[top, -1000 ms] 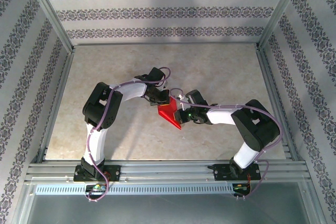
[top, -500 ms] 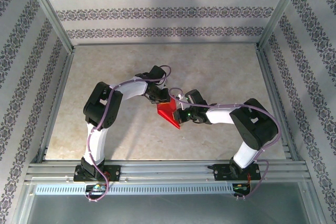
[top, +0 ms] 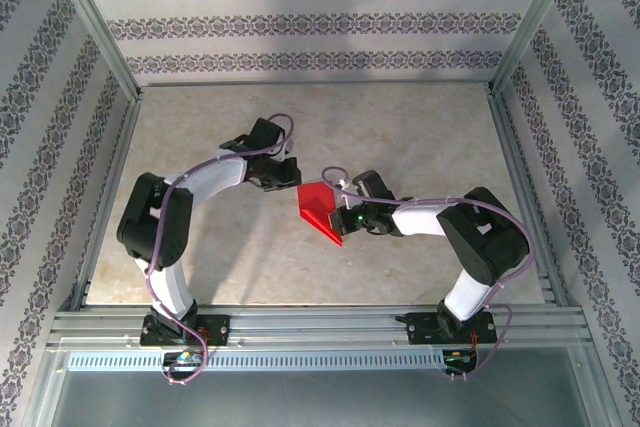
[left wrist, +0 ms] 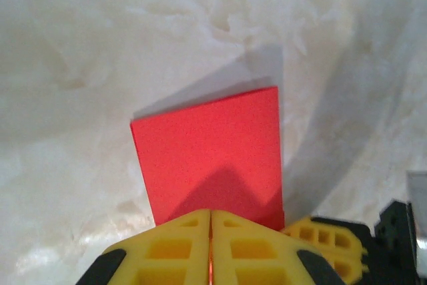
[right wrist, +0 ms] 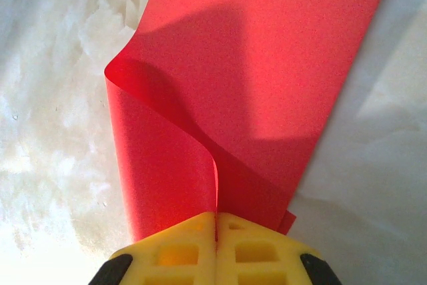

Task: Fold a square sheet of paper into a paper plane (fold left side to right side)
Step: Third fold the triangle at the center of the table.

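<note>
The square sheet of paper (top: pixel 318 209) lies near the middle of the worktop (top: pixel 420 127), a little closer to its near edge than to its far edge. From above it reads as a bright red, partly folded shape. It has a straight edge on the side toward the far edge and tapers to a point toward the near edge.

The right end effector (top: pixel 347 215) reaches in from the right side and is clamped on the sheet's right-hand part. In the right wrist view its yellow fingers (right wrist: pixel 167 251) are pressed together, with the paper (right wrist: pixel 267 65) caught in the seam at the tips of the end effector (right wrist: pixel 215 217). One layer lies flat on the marbled surface. Another rises from it in a smooth curl on the left and bends back down into the grip, so the fold is loose and not creased there.

The left end effector (top: pixel 287 175) sits just beside the sheet's far-left corner, on the side toward the left edge. In the left wrist view its end effector (left wrist: pixel 211 213) has both yellow fingers (left wrist: pixel 167 248) closed against each other, with only a thin line between them. The red paper (left wrist: pixel 210 158) stretches flat ahead of them, casting a shadow on the worktop. Its nearest edge is hidden behind the fingers, so I cannot tell whether they touch it. Part of the right end effector's yellow finger (left wrist: pixel 325 237) shows at the sheet's lower right corner.
</note>
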`<action>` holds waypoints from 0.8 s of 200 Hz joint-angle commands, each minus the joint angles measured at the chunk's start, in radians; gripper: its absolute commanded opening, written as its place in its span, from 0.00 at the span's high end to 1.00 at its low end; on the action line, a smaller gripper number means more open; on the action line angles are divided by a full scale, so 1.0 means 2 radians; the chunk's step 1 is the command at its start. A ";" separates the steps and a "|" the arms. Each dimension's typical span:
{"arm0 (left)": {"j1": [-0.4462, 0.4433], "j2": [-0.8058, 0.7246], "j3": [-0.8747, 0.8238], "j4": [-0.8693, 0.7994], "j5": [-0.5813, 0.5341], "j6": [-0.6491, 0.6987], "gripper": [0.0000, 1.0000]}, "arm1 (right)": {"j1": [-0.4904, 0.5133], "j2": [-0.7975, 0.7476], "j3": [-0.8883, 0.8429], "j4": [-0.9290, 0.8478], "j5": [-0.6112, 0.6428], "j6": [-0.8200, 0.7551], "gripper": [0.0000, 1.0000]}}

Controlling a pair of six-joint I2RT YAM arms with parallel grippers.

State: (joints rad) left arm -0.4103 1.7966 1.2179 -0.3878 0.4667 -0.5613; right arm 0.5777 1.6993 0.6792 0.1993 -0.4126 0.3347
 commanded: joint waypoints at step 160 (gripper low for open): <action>-0.074 0.030 -0.046 0.109 0.083 -0.082 0.94 | 0.000 0.025 -0.002 -0.050 0.013 -0.009 0.95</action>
State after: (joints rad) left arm -0.5312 1.8366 1.0908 -0.2146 0.6155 -0.7025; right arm 0.5777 1.6997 0.6804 0.1978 -0.4122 0.3344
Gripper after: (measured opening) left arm 0.064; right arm 0.055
